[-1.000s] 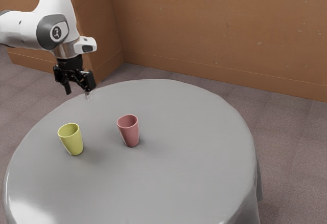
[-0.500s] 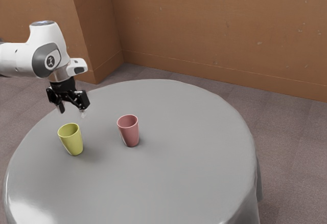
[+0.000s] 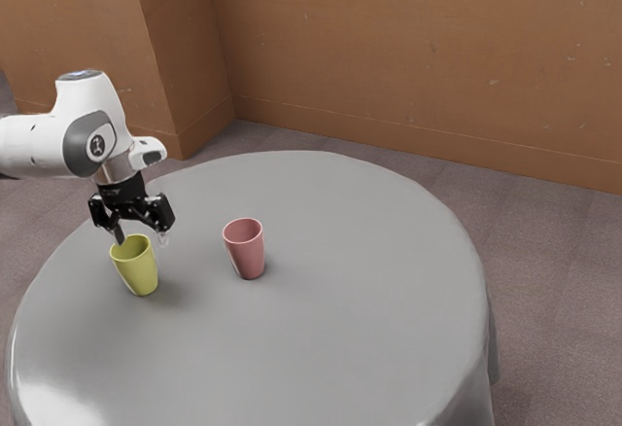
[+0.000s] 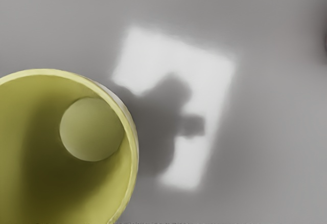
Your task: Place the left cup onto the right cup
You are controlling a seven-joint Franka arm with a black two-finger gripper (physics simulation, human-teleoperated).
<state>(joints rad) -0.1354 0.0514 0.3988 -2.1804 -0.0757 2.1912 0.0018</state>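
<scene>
Fingers [image 3: 118, 235]: They are spread wide apart and have nothing between them. The tips hang right at the top edge of the yellow cup, one by each side. I cannot tell if either tip touches the edge.

Gripper [image 3: 140, 238]: It is black and points down, just above the yellow cup.

Yellow cup [image 3: 134, 266]: This is the cup to move. It stands upright on the table, at the exterior view's left. From the hand's camera you look down into it [image 4: 30, 183], and it is empty. It sits a bit off to one side under the hand, not dead centre.

Shadow [image 4: 171, 111]: The hand's dark shape falls on the table just beside the yellow cup.

Pink cup [image 3: 244, 248]: This is where the yellow cup must go. It stands upright and empty, near the yellow cup but not touching it.

Table [image 3: 389, 290]: It is round and grey, and both cups stand on it.

Done: The hand is at the right cup, I think.

Left to do: Almost all of it. Pinch the cup, lift it, carry it over and set it on the pink cup.
</scene>
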